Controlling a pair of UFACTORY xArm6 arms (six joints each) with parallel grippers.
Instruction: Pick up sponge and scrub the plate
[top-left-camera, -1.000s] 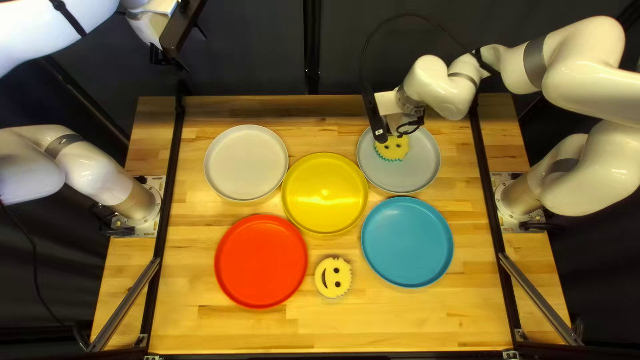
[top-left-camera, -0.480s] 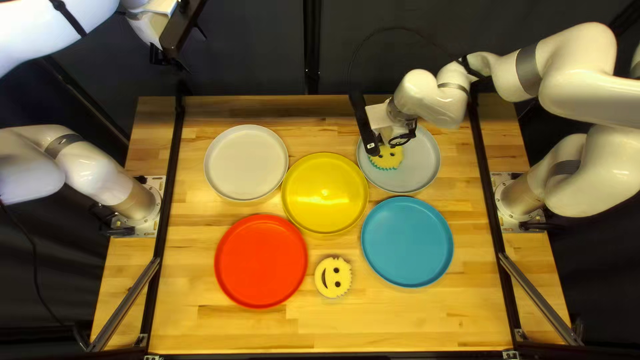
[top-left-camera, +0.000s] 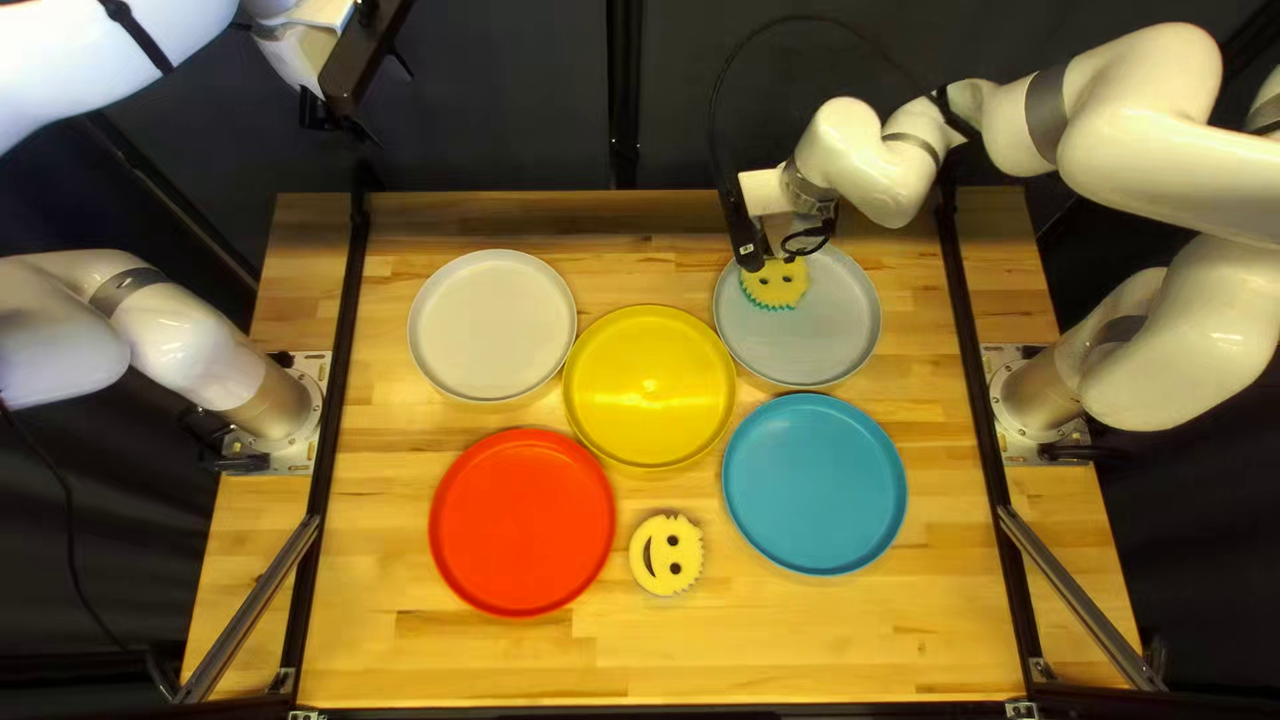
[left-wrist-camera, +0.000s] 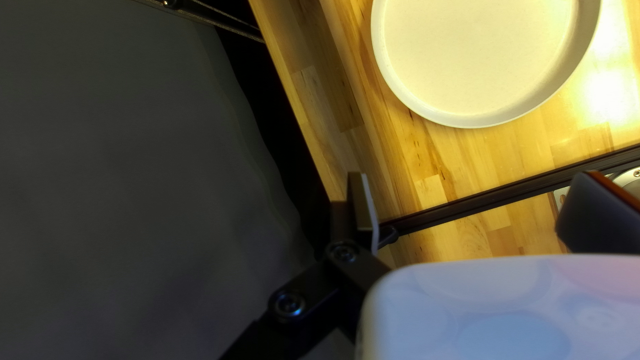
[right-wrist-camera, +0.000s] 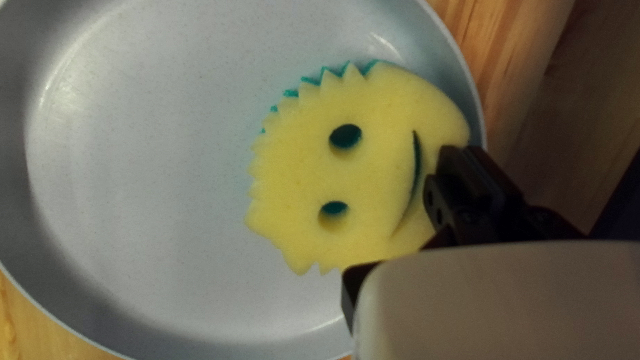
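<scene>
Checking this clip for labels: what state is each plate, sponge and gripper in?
Gray plate: face up
Held sponge: smile side up, over the gray plate
Right gripper: shut on the held sponge
Left gripper: open
Other sponge: smile side up, loose
White plate: face up
Yellow plate: face up
Red plate: face up
Blue plate: face up

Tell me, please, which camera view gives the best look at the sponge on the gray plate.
The right wrist view: it shows the sponge up close, with eyes, smile and jagged edge. The top left view shows it small and partly hidden; the left wrist view, not at all.
</scene>
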